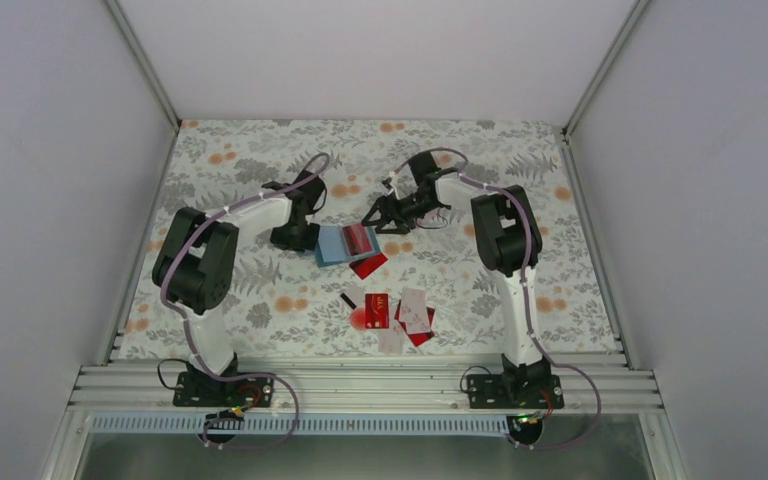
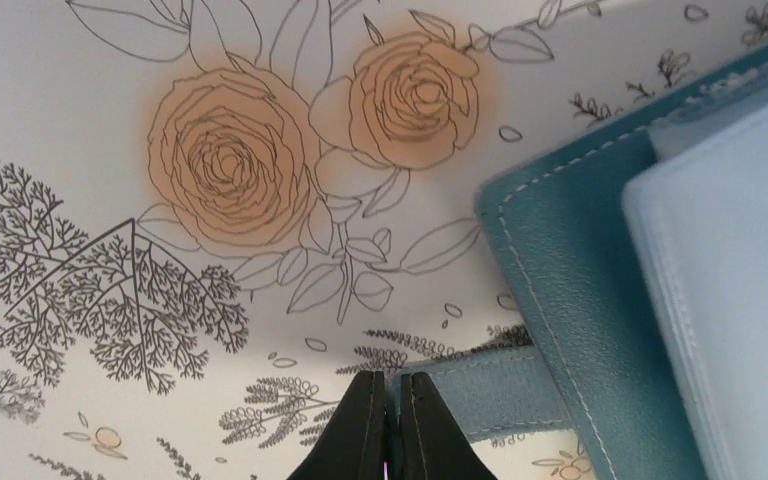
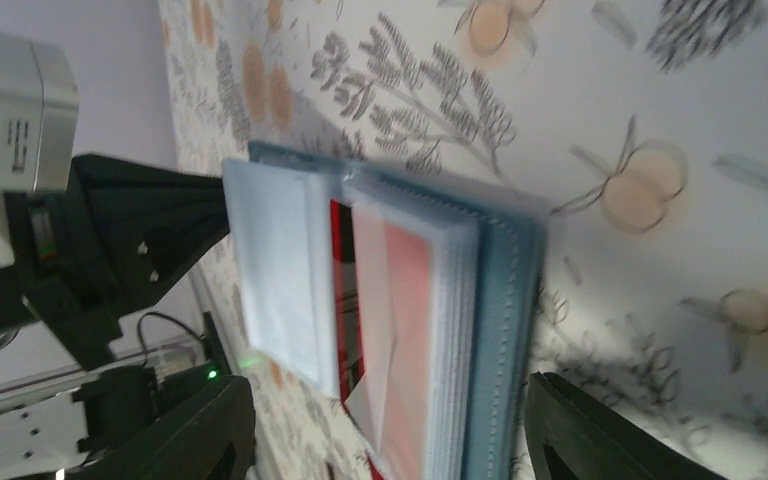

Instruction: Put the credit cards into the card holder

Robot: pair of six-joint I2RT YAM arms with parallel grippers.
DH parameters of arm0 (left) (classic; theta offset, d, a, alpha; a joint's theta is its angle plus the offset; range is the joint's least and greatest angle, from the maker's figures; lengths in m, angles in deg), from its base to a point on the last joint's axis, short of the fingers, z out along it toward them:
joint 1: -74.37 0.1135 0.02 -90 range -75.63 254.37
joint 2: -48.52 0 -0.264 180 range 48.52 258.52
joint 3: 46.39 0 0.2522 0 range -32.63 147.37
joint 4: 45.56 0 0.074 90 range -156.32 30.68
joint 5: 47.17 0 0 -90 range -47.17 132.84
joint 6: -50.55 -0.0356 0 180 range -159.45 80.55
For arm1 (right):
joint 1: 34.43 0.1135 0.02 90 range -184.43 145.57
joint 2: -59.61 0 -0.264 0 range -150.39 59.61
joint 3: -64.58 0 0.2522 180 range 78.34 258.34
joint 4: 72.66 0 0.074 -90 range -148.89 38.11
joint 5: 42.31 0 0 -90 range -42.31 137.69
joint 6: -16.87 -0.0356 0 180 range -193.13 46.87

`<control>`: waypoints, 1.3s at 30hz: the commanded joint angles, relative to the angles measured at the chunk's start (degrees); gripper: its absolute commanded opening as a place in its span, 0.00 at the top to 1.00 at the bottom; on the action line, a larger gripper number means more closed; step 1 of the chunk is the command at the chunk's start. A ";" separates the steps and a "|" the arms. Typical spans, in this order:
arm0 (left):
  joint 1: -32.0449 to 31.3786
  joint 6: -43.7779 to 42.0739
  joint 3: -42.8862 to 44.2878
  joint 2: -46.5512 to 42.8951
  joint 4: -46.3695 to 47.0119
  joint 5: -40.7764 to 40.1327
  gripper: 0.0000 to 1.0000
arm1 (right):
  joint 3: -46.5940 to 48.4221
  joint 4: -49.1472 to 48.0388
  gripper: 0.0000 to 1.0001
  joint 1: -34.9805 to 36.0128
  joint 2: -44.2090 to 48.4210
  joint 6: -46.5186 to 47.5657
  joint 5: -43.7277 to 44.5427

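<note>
card holder point(image 2: 560, 300): teal leather-like cover, finely grained, matt, white stitching along the edge
inner sleeves point(image 2: 730, 300): frosted translucent plastic, smooth
credit cards point(image 1: 377, 310): smooth plastic look, red and pale faces
table cover point(image 2: 110, 120): floral-printed sheet, smooth, matt
rails point(image 1: 360, 385), near edge: ribbed bare metal, dull sheen

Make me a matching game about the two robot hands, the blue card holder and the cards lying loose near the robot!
Things:
1. left hand
2. right hand
3. card holder
4. loose cards

What fits:
A. teal blue, lying open
B. fingers shut together
C. red and white, scattered about
D. fingers wide apart

Pairs: 1-B, 2-D, 3-A, 4-C
</note>
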 commanded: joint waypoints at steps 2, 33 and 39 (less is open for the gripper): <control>1.24 -1.19 0.14 1.84 3.13 3.87 0.98 | -3.52 3.91 0.31 0.76 -1.27 0.55 -4.92; 0.64 -2.08 4.35 3.19 3.42 11.88 0.98 | -6.49 -4.67 0.33 1.66 3.68 -7.54 -19.30; 0.07 -1.78 3.82 4.09 3.92 14.04 0.98 | -6.16 -6.32 0.32 2.41 5.13 -9.35 -20.30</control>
